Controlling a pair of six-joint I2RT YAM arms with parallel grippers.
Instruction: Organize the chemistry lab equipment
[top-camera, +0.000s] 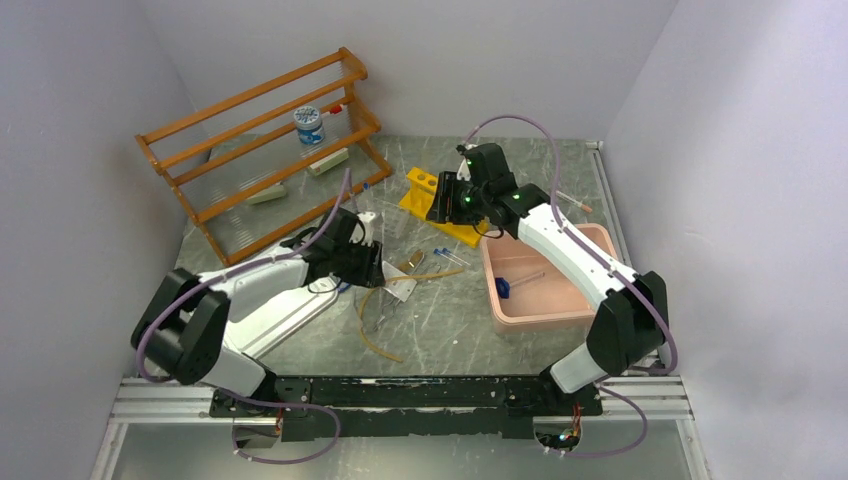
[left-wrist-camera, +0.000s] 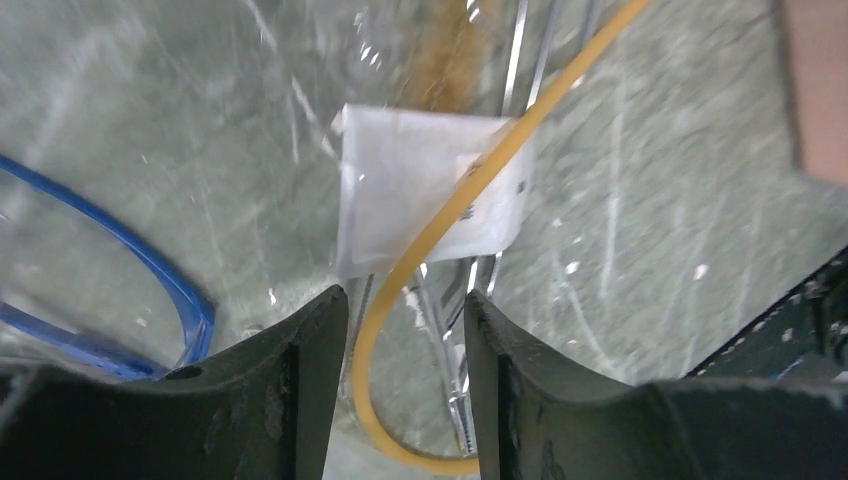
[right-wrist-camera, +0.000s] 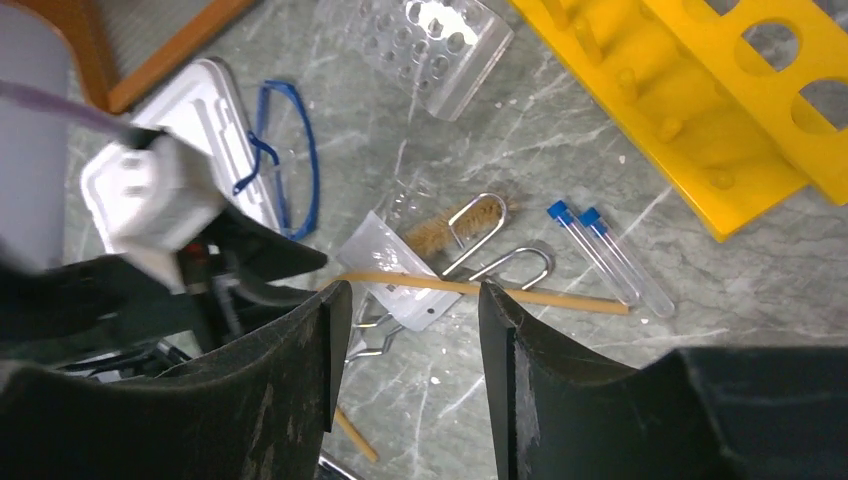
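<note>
Two sets of jaws are mine, and both stand partly apart with nothing clamped in them. My left jaws hang low over the middle of the tabletop. The tan rubber hose curves up through the gap between them, close to one finger, though I cannot tell whether it touches. The metal tweezers lie in that same gap, beside the hose. Just beyond my fingertips the hose crosses over the white flat packet, which lies on top of the metal tweezers. The blue-rimmed glasses sit off to one side. My right jaws hover higher, near the yellow tube rack, and look down on the same pile. Two blue-capped clear tubes lie side by side between the hose's end and that rack. A wire-handled brush rests against the packet. The pink tub on my right holds a small blue item.
</note>
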